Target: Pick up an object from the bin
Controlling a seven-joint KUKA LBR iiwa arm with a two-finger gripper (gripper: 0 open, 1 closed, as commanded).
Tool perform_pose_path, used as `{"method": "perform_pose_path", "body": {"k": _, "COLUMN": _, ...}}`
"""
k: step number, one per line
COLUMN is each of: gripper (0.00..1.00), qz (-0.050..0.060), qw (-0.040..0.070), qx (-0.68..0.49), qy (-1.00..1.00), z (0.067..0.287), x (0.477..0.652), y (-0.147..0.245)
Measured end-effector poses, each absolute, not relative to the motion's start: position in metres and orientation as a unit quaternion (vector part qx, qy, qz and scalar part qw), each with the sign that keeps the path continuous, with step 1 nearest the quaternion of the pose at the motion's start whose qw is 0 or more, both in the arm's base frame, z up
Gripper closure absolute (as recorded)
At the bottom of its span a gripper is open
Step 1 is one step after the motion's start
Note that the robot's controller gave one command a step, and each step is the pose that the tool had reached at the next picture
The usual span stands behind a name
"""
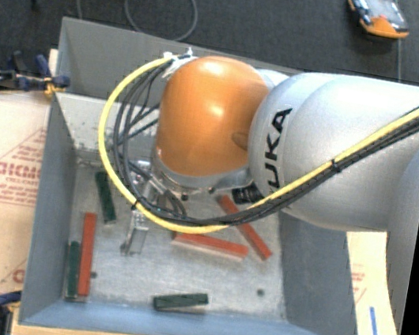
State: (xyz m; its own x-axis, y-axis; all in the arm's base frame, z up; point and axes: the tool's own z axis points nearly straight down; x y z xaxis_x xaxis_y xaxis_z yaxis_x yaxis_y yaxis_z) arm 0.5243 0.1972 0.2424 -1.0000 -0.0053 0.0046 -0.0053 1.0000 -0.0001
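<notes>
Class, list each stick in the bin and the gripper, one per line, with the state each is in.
left red stick: flat, at the left side.
left green stick: flat, alongside the left red stick.
slanted green stick: flat, alone.
front green stick: flat, alone.
middle red stick: flat, uncovered.
right red stick: slanted, partly hidden under the arm.
gripper: low between slanted green stick and middle red stick, touching neither.

Place: a robotics lab or test cell.
Robot: big silver industrial arm lettered KUKA (342, 146) with an orange domed wrist cover (203, 113), centre and right.
Bin: grey sheet-metal bin (55, 176), centre.
Floor: dark floor (261, 11) along the top, with a loose black cable loop (195, 9) and an orange-and-black handheld device (377, 14).
</notes>
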Motion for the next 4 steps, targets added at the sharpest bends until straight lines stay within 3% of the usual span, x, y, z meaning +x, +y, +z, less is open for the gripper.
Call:
{"method": "perform_pose_path", "body": {"k": 1, "gripper": 0.0, "qz": 0.0, "qw": -0.001, "qx": 0.123, "qy": -0.992, "z": 0.068, "x": 0.646, "y": 0.206}}
{"method": "perform_pose_path", "body": {"k": 2, "gripper": 0.0, "qz": -0.001, "qw": -0.004, "qx": 0.04, "qy": -0.999, "z": 0.103, "x": 0.651, "y": 0.191}}
{"method": "perform_pose_path", "body": {"k": 3, "gripper": 0.0, "qz": 0.0, "qw": -0.001, "qx": 0.522, "qy": -0.853, "z": 0.104, "x": 0.628, "y": 0.201}}
{"method": "perform_pose_path", "body": {"k": 4, "gripper": 0.0, "qz": 0.002, "qw": -0.006, "qx": 0.744, "qy": -0.668, "z": 0.073, "x": 0.641, "y": 0.209}}
